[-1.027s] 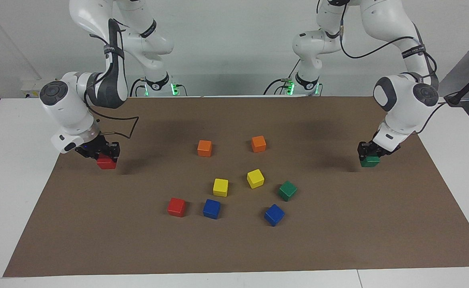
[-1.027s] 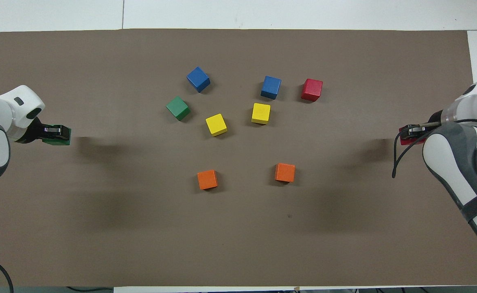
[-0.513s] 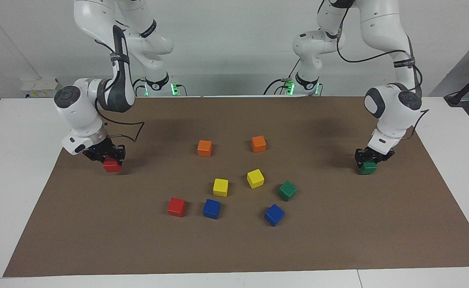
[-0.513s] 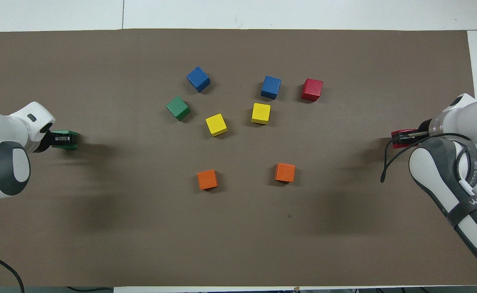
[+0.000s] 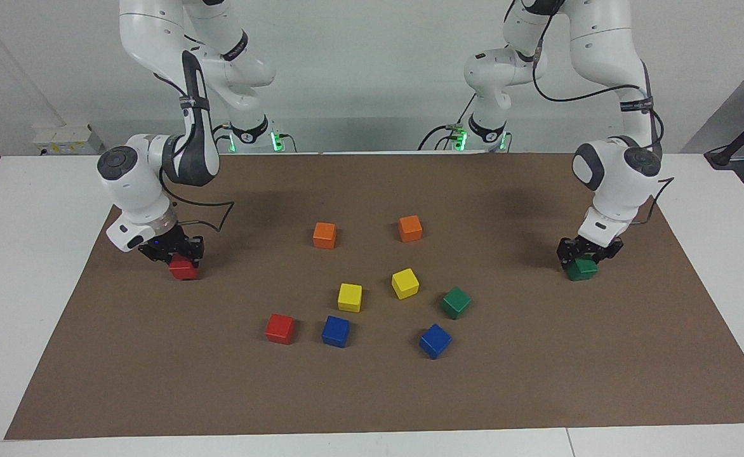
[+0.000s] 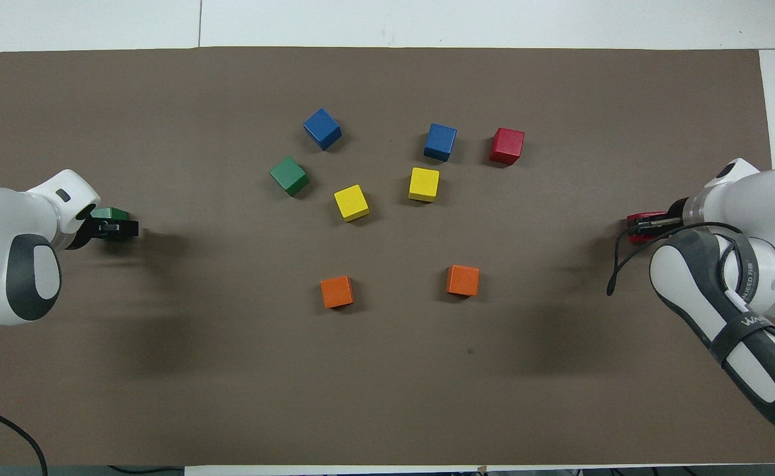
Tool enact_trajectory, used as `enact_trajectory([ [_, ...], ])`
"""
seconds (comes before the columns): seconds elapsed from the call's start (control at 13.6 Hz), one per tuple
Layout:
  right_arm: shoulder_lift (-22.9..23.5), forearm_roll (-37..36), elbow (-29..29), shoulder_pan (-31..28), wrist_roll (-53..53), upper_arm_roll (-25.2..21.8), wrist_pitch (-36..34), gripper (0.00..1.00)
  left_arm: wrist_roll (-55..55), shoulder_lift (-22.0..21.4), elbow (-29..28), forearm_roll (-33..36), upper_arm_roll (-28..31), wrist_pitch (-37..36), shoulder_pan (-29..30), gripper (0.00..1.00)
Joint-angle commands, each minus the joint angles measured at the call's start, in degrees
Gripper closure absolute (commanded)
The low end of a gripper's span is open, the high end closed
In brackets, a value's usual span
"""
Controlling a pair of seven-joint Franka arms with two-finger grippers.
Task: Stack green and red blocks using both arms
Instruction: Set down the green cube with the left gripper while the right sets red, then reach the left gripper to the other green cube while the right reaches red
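Observation:
A dark green block (image 5: 582, 269) (image 6: 110, 213) rests on the brown mat at the left arm's end of the table. My left gripper (image 5: 586, 252) (image 6: 115, 229) is low over it, open, straddling its top. At the right arm's end, my right gripper (image 5: 172, 249) (image 6: 649, 225) is shut on a red block (image 5: 183, 270) (image 6: 640, 217), held down at the mat. A second red block (image 5: 280, 329) (image 6: 507, 145) and a second green block (image 5: 456, 302) (image 6: 289, 175) lie loose in the middle cluster, farther from the robots.
Two orange cubes (image 5: 324, 235) (image 5: 410, 228) sit nearest the robots in the middle. Two yellow cubes (image 5: 350, 297) (image 5: 405, 283) and two blue cubes (image 5: 336, 331) (image 5: 435, 341) lie among the loose blocks. The brown mat (image 5: 372, 393) covers the table.
Both arms drew in toward the middle and lowered their blocks to the mat. The left gripper has let go of the green block; the right still grips the red one.

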Motion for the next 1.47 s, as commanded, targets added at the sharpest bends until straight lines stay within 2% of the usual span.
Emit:
enact_trajectory([
  [0.0,0.5,-0.5,-0.6,-0.9,-1.4,0.6,1.9,1.0,2.4,-3.2,4.0,1.0,-0.2,-10.3,0.0,0.0],
  [0.22,0.5,-0.5,-1.0,-0.9,-1.4,0.6,2.3,1.0,1.7,-4.0,13.3,0.4,-0.5,-23.2,-2.2,0.0],
  [0.37,0.8,-0.5,-1.1,-0.9,-1.4,0.6,2.7,1.0,-4.3,-3.3,18.8,-1.5,-0.4,-28.0,-4.5,0.0],
  [0.44,0.8,-0.5,-1.1,-0.9,-1.3,0.6,2.8,1.0,-13.6,-3.2,18.8,-1.7,-0.4,-27.3,-7.4,0.0],
  [0.59,0.9,-0.5,-1.2,-0.9,-1.3,0.6,2.9,1.0,-35.9,-3.4,15.6,-1.7,-0.3,-19.0,-13.5,0.0],
  [0.66,0.9,-0.5,-1.1,-0.6,-1.2,0.6,2.9,0.61,-44.9,-3.4,13.9,-1.7,-0.4,-14.6,-15.9,0.0],
  [0.73,0.9,-0.5,-1.1,-0.5,-0.8,0.6,2.7,0.01,-50.9,-3.3,12.7,-1.7,-0.4,-11.6,-17.5,0.0],
  [0.88,0.3,-0.5,-0.4,-0.8,-1.0,0.6,1.4,0.0,-59.1,-2.0,11.0,-1.7,-0.4,-6.9,-19.9,0.0],
  [1.03,-1.5,-0.5,2.5,-0.8,-0.9,0.6,-4.8,0.0,-69.2,1.1,10.9,-1.7,-0.3,-2.0,-22.5,0.0],
  [1.25,-2.8,-0.3,11.2,-0.1,0.3,0.8,-16.6,0.0,-75.8,6.1,12.3,-1.4,-0.1,1.4,-25.6,0.0],
  [1.39,-1.1,0.2,18.0,0.9,4.0,1.1,-21.5,0.0,-76.3,9.3,15.6,-1.0,-0.1,1.5,-26.1,0.0],
])
